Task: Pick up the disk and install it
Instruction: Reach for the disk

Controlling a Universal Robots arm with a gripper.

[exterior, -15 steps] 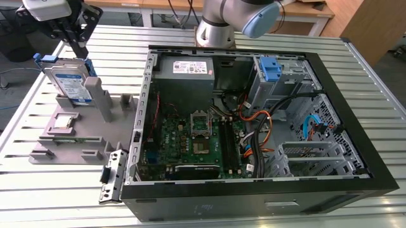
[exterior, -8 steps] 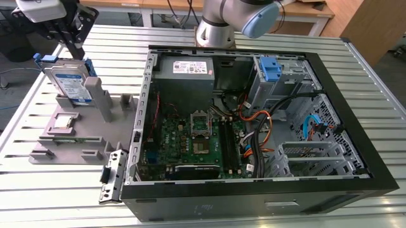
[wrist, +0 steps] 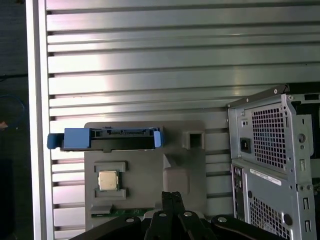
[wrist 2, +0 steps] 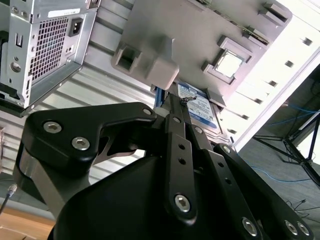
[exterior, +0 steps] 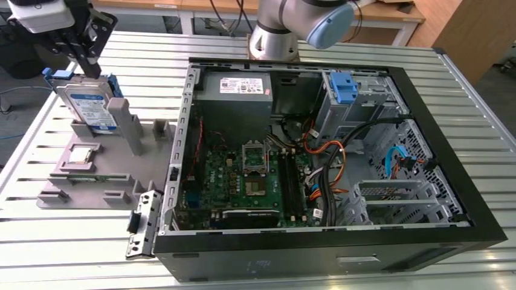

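1. A slatted silver metal desk [exterior: 72, 254] is seen carrying everything.
2. A grey fixture plate [exterior: 89, 175] is laid flat on it, toward the exterior view's left.
3. An opened black computer case [exterior: 266, 260] is laid on its side near the plate, toward the exterior view's right.
4. In the first wrist view, a strip of slats is seen between them.

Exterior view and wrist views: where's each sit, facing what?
Exterior view: high, off the arm, looking down into the open computer case and at the disk standing in the grey fixture; arm and gripper show.
First wrist view: at the wrist, straight down past the gripper's tips onto fixture and slatted table.
Second wrist view: at the wrist, along the shut fingers toward the disk.
Shared: all three show disk, fixture, gripper.
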